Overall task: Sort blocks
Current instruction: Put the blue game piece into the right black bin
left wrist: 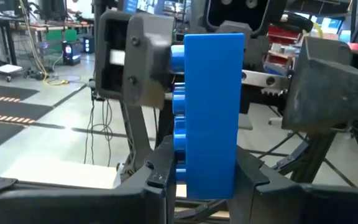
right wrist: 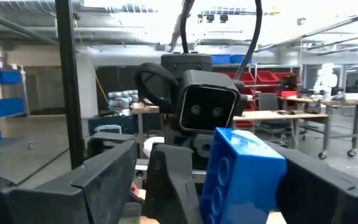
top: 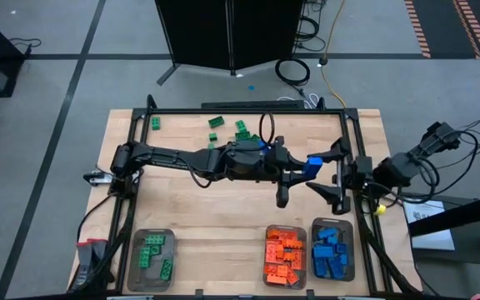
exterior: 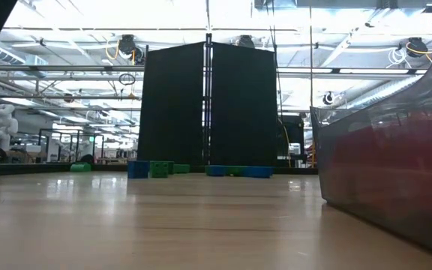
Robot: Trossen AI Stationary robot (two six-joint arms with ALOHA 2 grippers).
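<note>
A blue studded block (top: 315, 164) hangs in mid-air over the table's right half, between my two grippers. My left gripper (top: 305, 171) reaches in from the left and is shut on it. My right gripper (top: 332, 171) faces it from the right, open. Its fingers (left wrist: 135, 62) stand on either side of the block's free end, with a gap showing on at least one side. In the right wrist view the block (right wrist: 241, 174) is close to that gripper's right finger, with a wide gap to the left one. Loose green blocks (top: 242, 129) lie on the table's far part. My left gripper pinches the blue block between its two fingers at the end nearest the wrist (left wrist: 207, 183). It comes at the block level from the table's left. The block is lifted clear of the table and sticks out past the fingertips, with its studs (left wrist: 178, 118) facing one finger's side.
Three clear trays sit along the near edge: one with green blocks (top: 152, 258), one with orange (top: 283, 257) and one with blue (top: 332, 250). More green blocks (top: 154, 123) lie far left. In the low view a tray wall (exterior: 388, 172) stands close on the right.
</note>
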